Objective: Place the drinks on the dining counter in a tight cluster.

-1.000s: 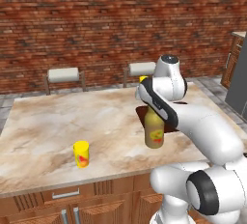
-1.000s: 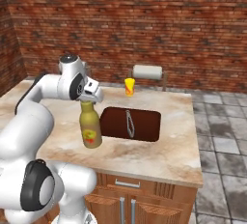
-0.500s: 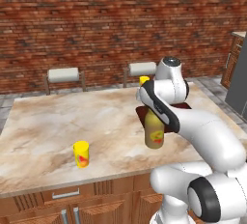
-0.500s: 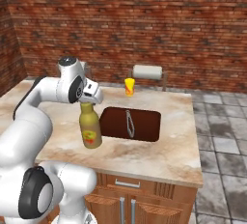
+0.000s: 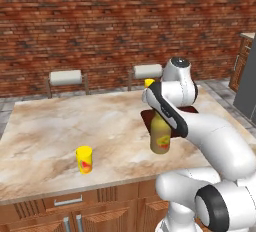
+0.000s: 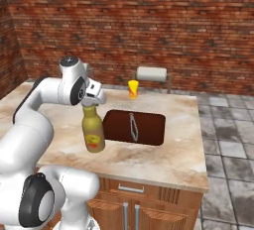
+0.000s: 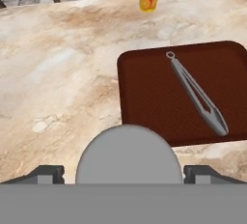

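The gripper [image 6: 94, 101] hangs straight over the bottle [image 6: 93, 131], pointing down its long axis, and holds it upright above the bench [image 6: 163, 155]. In the hand view the grey cap [image 7: 126, 153] sits square between the two dark fingertips [image 7: 46, 174], one on either side, and the jaws grip the bottle; the bottle is held with its base clear of the bench. Any coming move turns on that vertical line: the bottle hangs from the gripper, and a lift or a sideways pull would carry it along.

The bottle is tall and olive-yellow, narrowing to a neck under the grey cap, with a red and yellow label low on its belly. It hangs above the marble just beside the near left corner of the dark red-brown tray [image 6: 149, 130], on the robot's side of it. A pair of grey tongs [image 7: 197, 93] lies on the tray. One small yellow cup [image 5: 84, 159] stands well apart to the left, another [image 6: 133, 88] at the far edge of the bench
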